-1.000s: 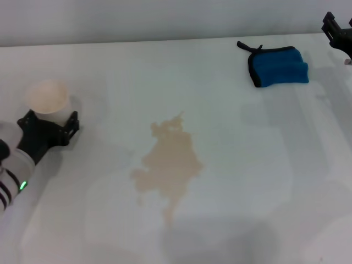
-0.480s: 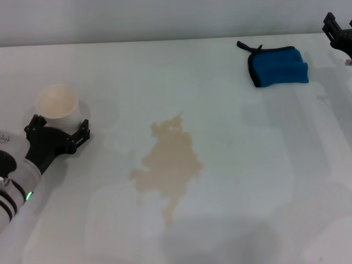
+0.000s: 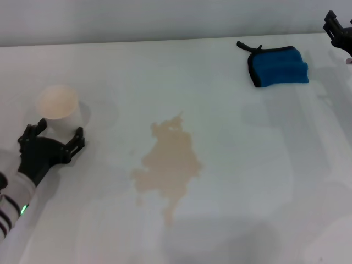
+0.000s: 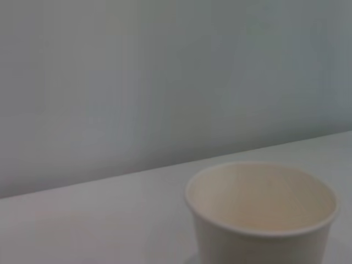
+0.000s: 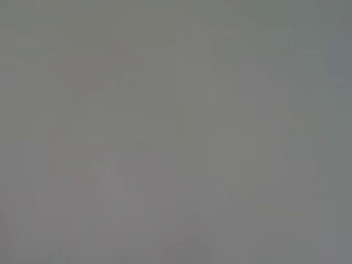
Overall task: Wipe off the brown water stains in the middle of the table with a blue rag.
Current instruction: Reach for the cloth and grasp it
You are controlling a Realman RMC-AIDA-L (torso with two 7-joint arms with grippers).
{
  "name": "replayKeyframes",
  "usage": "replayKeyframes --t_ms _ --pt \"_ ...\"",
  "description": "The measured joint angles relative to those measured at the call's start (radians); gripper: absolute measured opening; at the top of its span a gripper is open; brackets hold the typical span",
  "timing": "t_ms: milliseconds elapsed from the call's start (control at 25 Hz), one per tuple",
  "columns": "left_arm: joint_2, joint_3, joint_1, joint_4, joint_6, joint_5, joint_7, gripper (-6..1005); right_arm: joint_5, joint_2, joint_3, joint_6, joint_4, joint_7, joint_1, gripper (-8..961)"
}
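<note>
Stain (image 3: pixel 168 165) sat mid-table (image 3: pixel 264 181), untouched; rag (image 3: pixel 278 66) lay far right. My left gripper (image 3: pixel 53 138) was open, empty, just behind the cup (image 3: pixel 59 109). Right gripper (image 3: pixel 338 30): grip unreadable. I judged a nudge could tip the cup.

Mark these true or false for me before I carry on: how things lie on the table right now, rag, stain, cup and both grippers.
1. The blue rag lies on the brown water stains. False: it lies apart, far right on the table.
2. The paper cup stands upright. True.
3. The left gripper is open, just in front of the cup. True.
4. The right gripper holds the rag. False: it sits at the far right edge, clear of the rag.
5. The stain has been wiped away. False: the puddle is there.
</note>
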Motion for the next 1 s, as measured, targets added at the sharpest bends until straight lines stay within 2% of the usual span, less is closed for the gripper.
replayKeyframes --t_ms 360,680,800,840,880,1000 --pt "0.001 0.000 0.084 0.003 0.118 0.007 -0.001 892 0.000 -0.003 0.003 0.000 -0.009 -0.008 -0.001 679" --pt "0.001 -0.005 0.093 0.023 0.132 0.005 -0.022 892 -0.001 -0.011 0.069 0.009 -0.041 -0.005 0.004 679" --pt "0.000 -0.045 0.098 0.035 0.173 -0.012 -0.023 892 -0.004 -0.025 0.070 0.039 -0.079 0.000 0.005 675" --pt "0.000 -0.045 0.098 0.035 0.173 -0.012 -0.023 892 -0.005 -0.034 0.068 0.063 -0.102 0.001 0.005 675" --pt "0.000 -0.091 0.108 0.047 0.191 -0.016 -0.028 893 -0.007 -0.042 0.064 0.090 -0.120 0.002 0.006 675" --pt "0.001 -0.148 0.132 0.059 0.204 -0.017 -0.057 893 -0.011 -0.076 0.042 0.195 -0.174 0.007 0.025 676"
